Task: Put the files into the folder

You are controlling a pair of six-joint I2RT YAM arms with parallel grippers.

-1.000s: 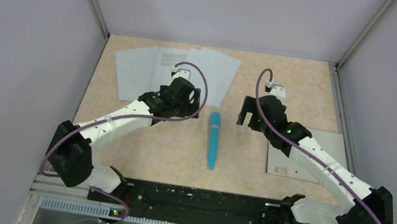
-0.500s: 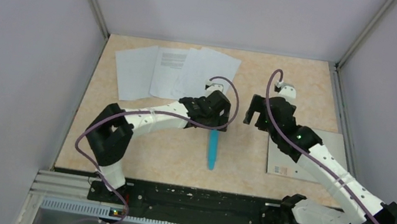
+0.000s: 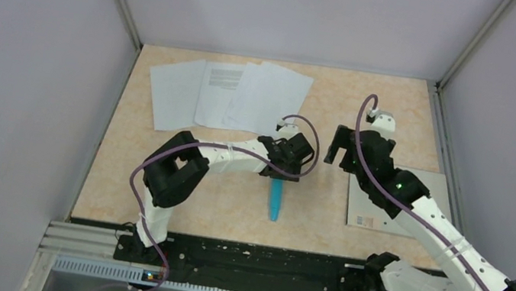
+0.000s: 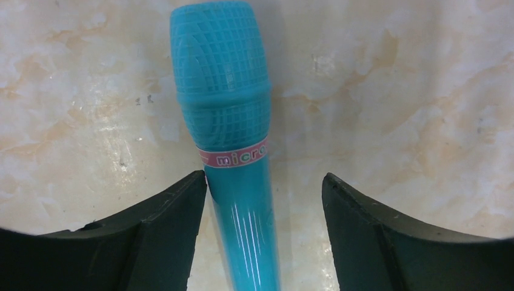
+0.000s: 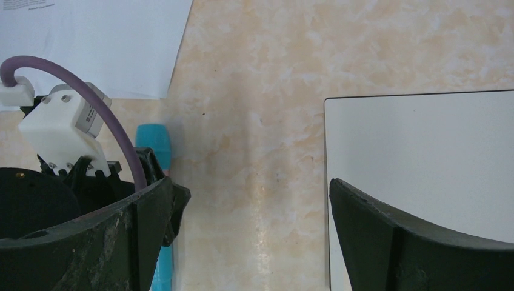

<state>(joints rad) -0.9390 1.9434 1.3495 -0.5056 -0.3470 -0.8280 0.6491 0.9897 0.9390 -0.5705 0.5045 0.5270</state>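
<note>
Marbled table [image 3: 400, 105] — white files [image 3: 231, 95] fanned, one text-headed; grey folder [image 5: 424, 151] flat; left tool [image 4: 263, 194], right tool [image 5: 251, 200] both released.

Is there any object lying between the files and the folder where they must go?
Yes. A teal toy microphone lies on the table between the files and the folder, which looks closed. The left gripper straddles its handle, jaws open on both sides, not clamped.

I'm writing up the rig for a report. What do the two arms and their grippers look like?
The left arm and right arm match: white links, black joints, a purple cable looping to a white wrist box. Gripper fingers are broad, black, tapered.
</note>
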